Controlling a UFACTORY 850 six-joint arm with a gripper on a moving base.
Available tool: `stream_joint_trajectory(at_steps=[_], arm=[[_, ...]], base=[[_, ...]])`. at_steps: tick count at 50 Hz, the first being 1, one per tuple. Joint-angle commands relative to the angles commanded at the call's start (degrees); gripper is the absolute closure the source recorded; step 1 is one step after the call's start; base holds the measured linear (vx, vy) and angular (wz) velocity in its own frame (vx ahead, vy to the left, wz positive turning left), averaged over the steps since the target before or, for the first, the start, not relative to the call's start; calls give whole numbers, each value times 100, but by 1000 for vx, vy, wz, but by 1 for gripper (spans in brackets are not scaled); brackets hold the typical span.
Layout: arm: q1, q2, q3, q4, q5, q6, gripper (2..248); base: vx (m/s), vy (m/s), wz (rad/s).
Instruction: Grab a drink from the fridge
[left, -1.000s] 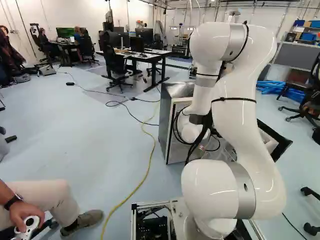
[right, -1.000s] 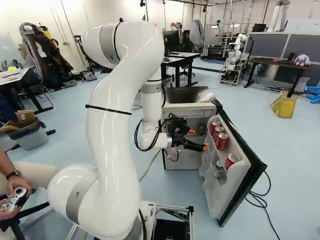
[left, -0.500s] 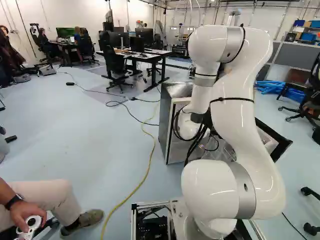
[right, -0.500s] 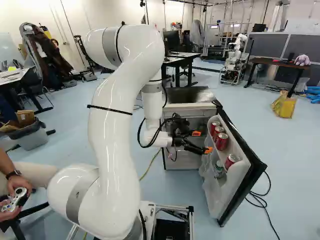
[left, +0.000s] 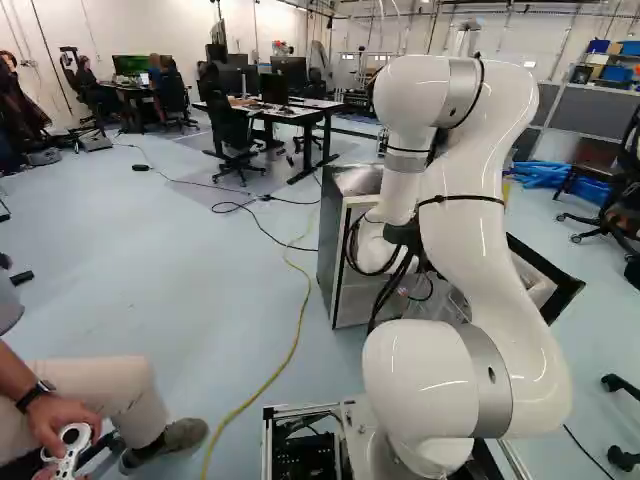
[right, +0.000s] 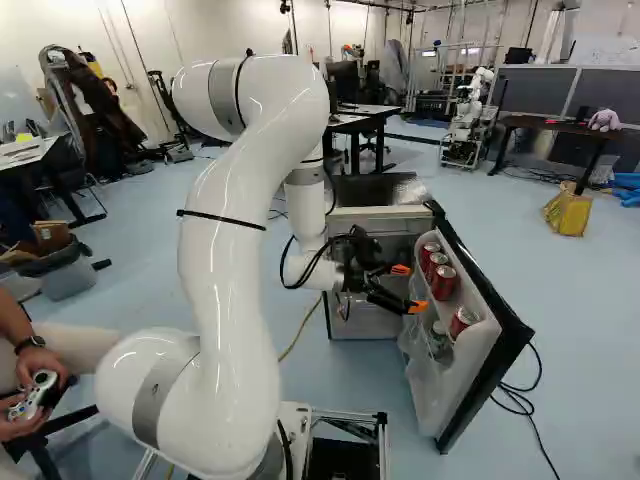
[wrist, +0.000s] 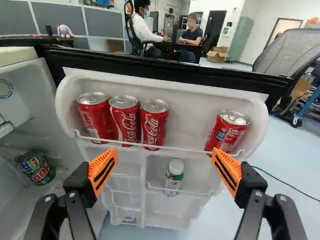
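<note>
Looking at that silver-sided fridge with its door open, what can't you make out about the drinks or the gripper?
Four red metal cans: left base view, behind the white arm.
Black gripper with orange pads: left base view, behind arm and cables.
White-capped bottle: wrist view, label too small to read.
Fridge interior: wrist view, partly cut off by the edge.

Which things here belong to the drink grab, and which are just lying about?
For the job:
- pincer, open
- open fridge
- four red cans in its door
- white-capped bottle below them
- green can inside

Lying about:
- yellow floor cable
- plush toy
- black office chair
</note>
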Motion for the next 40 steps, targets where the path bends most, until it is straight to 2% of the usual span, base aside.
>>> stream_joint_trajectory(at_steps=[16,40], arm=[[-18,-97,-223,12,0,0,3],[-316,-248,-563,12,0,0,3]], base=[[0,0,0],[0,0,0]])
